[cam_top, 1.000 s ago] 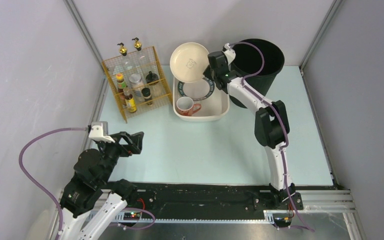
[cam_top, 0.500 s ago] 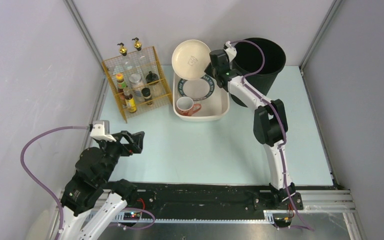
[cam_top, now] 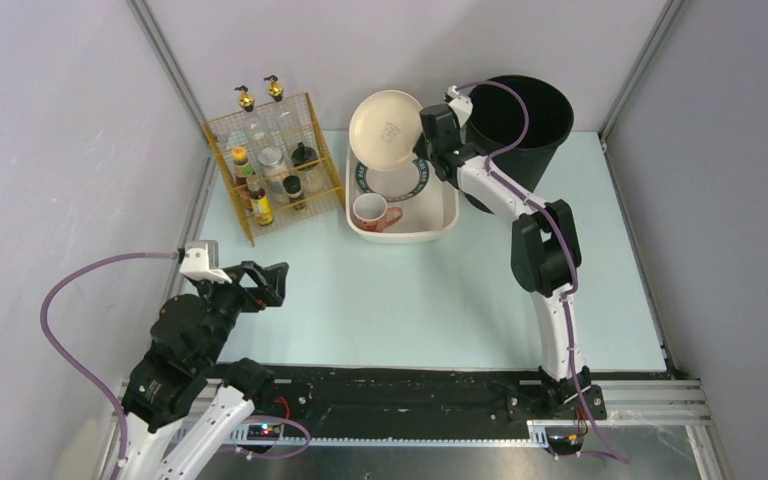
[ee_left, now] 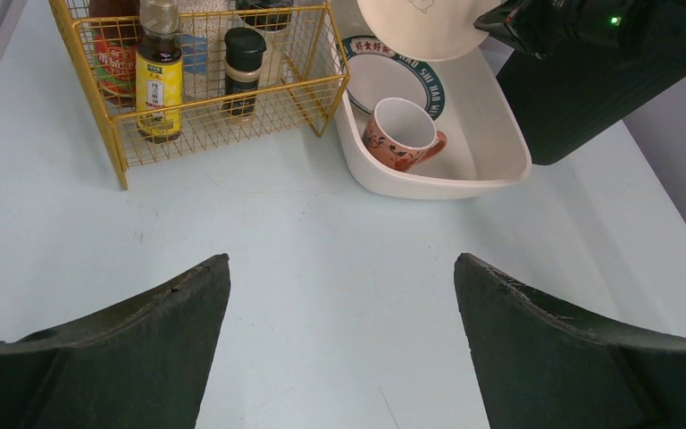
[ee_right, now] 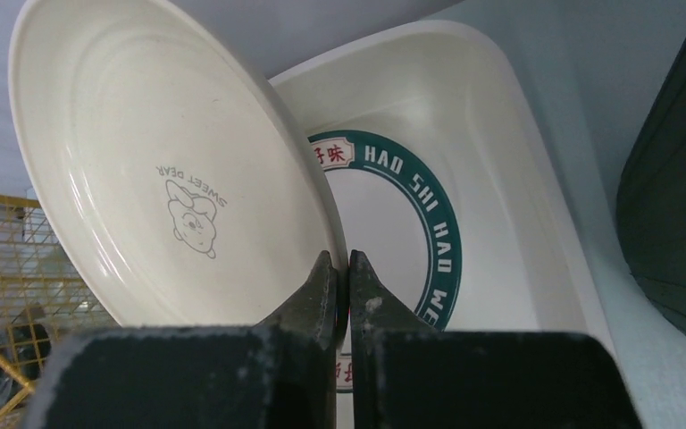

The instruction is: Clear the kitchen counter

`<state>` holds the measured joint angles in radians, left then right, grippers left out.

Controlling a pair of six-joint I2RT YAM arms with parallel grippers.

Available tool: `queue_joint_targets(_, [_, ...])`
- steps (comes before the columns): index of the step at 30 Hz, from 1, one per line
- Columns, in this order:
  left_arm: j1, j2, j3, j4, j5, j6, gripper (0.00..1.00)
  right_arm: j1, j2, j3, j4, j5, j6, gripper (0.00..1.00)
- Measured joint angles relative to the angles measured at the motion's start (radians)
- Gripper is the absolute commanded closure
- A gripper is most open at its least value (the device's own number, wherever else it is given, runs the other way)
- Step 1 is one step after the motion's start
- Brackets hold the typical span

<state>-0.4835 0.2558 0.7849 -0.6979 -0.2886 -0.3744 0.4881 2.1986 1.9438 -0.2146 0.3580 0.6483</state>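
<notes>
- Top view: the right tool (cam_top: 420,132) is shut narrow on the rim of a cream plate (cam_top: 385,130), which it holds tilted on edge in the air.
- Below that tool and plate lies the white basin (cam_top: 450,215). It holds a green-rimmed plate (cam_top: 392,180) and a mug (cam_top: 368,212). The black bin (cam_top: 545,150) stands just behind the tool's wrist.
- The left tool (cam_top: 265,283) hangs wide and holds nothing, over the near left part of the counter (cam_top: 410,300). The wire rack (cam_top: 328,150) of bottles is well ahead of it.
- Left wrist view: the two fingers (ee_left: 143,349) stand far apart with bare counter between them. The rack is ahead and to the tool's left. The basin is ahead and slightly right, and the mug inside it lies tilted.
- Right wrist view: the fingertips (ee_right: 322,286) pinch the cream plate's lower rim. The plate rises up and to the tool's left, and its face shows a small bear print.
- Past the tool, the green-rimmed plate sits in the basin. The bin's dark wall is on the tool's right, with a strip of counter between the two.
</notes>
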Motion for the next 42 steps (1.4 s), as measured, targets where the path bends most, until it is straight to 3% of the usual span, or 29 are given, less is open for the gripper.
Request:
queue_joint_targets(13, [0.0, 0.0, 0.0, 0.0, 0.0, 0.0, 0.02, 0.1, -0.047, -0.016, -0.002, -0.013, 0.016, 1.0])
queue_joint_targets(24, [0.001, 0.0, 0.0, 0.0, 0.0, 0.0, 0.02, 0.006, -0.045, -0.081, 0.011, -0.088, 0.164, 1.0])
queue_joint_targets(42, [0.009, 0.0, 0.0, 0.0, 0.004, 0.0, 0.02, -0.069, 0.02, -0.099, 0.023, -0.123, 0.178, 1.0])
